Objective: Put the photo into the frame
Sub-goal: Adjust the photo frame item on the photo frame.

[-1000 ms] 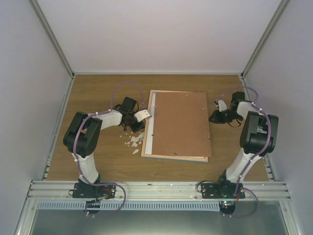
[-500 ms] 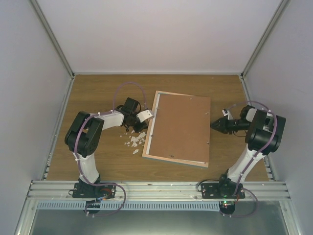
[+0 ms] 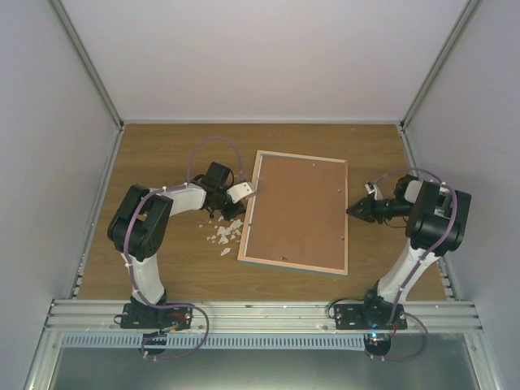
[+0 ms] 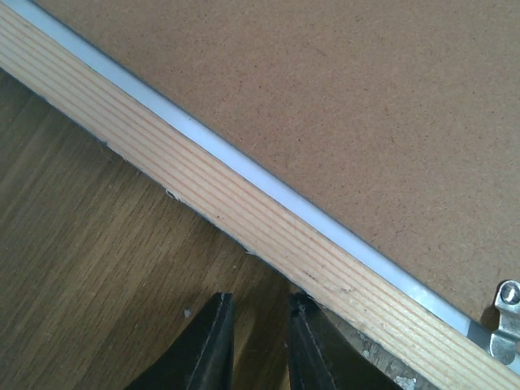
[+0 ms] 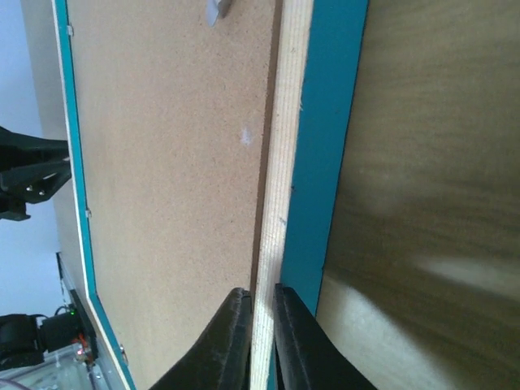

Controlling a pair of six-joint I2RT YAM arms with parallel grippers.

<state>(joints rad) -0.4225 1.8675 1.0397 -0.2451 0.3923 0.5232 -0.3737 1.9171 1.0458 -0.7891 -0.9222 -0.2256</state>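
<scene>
The frame [image 3: 296,211] lies face down in the middle of the table, its brown board up inside a light wood rim. The photo is hidden. My left gripper [image 3: 253,193] is at the frame's left edge. In the left wrist view its fingers [image 4: 256,325] stand slightly apart with nothing between them, and the right finger touches the wood edge [image 4: 244,203]. My right gripper [image 3: 351,210] is at the frame's right edge. In the right wrist view it [image 5: 262,301] is shut on the wood rim [image 5: 280,162], with the teal front beside it.
White crumbs [image 3: 223,236] lie on the table left of the frame, below my left gripper. A metal clip [image 4: 508,296] sits on the frame's back edge. Pale walls enclose the table on three sides.
The board, askew a second ago, now sits square within the frame's rim. My right gripper has moved along the frame's right edge. The left gripper has barely moved.
</scene>
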